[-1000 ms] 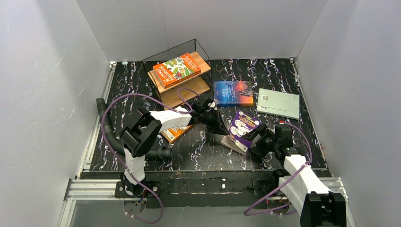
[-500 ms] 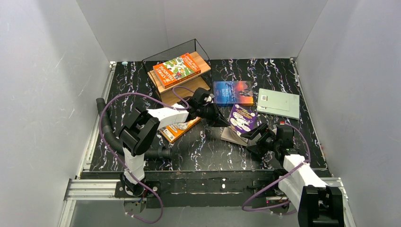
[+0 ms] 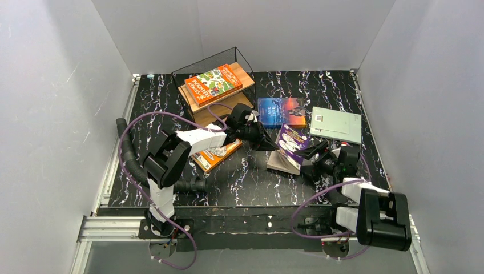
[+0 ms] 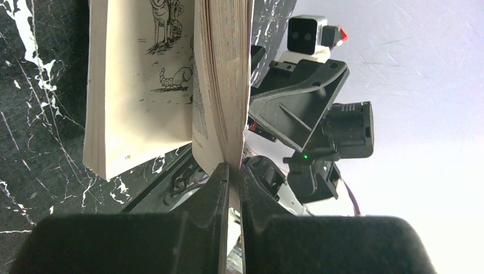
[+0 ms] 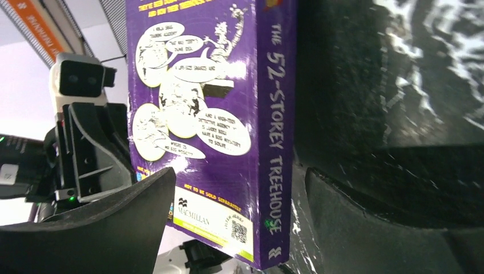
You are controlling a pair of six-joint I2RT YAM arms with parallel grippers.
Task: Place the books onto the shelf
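Roughly mid-table, a little toward 4 o'clock from the centre, the purple book (image 3: 292, 147) is standing tilted and partly fanned open, its lower edge resting on the table (image 3: 240, 182). The left tool (image 3: 266, 144) is reaching in from 9 o'clock and is pinching a sheaf of its pages, fingers closed tight on the paper in the left wrist view (image 4: 231, 171). The right tool (image 3: 313, 155) is coming in from 4 o'clock with its jaws spread wide, straddling the spine without clamping it. The orange book (image 3: 216, 155) is lying at 9 o'clock from the purple one, partly under the left arm. The blue sunset book (image 3: 281, 112) is lying at 12 o'clock and the grey-green book (image 3: 337, 124) at 2 o'clock. The shelf (image 3: 244, 74) is sitting at the table's 11 o'clock, carrying the red-green book (image 3: 214, 84) on its upper board.
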